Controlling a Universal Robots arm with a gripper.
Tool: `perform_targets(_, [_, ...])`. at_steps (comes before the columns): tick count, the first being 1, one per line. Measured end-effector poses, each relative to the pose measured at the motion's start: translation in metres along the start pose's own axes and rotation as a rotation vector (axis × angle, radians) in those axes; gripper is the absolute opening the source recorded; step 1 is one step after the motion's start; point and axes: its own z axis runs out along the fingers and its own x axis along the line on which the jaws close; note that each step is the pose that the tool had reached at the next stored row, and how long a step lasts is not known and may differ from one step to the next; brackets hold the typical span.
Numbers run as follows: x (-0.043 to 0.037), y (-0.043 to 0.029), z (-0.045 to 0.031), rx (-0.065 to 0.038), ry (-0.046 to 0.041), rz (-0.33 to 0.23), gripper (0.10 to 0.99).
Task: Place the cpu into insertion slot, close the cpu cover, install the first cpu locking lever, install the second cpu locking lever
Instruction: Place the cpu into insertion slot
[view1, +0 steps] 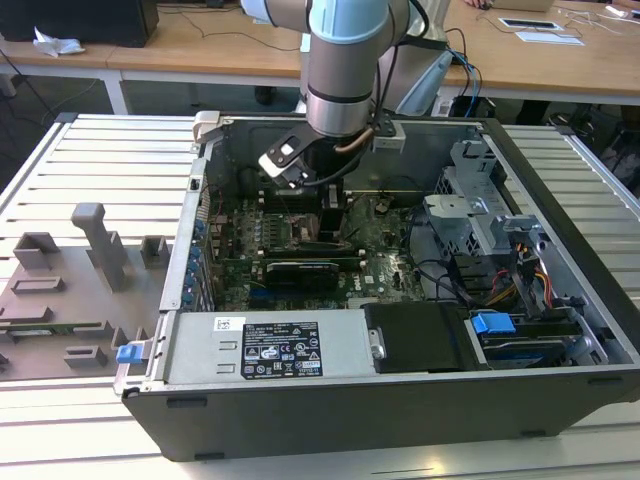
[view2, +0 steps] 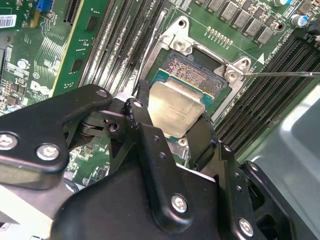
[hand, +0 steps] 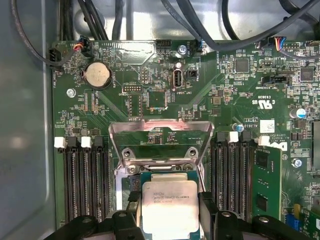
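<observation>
Hand (view2: 173, 113) grips cpu (hand: 169, 205) over insertion slot (view2: 196, 75); cpu cover (hand: 160, 126) raised; case (view1: 400, 412) on slatted table (view1: 100, 160).

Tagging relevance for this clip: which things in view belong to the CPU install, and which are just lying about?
Job: cpu, insertion slot, cpu cover, end effector holding the cpu.
Idle: coin cell, memory slots, power supply.
</observation>
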Motion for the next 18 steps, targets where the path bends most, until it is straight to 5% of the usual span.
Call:
perform_targets(9, [0.0033,-0.0087,0.001,-0.001,-0.0001,-0.023,0.545])
perform_targets(18, [0.0058,-0.0096,0.0049,0.0,-0.0002,-0.004,0.545])
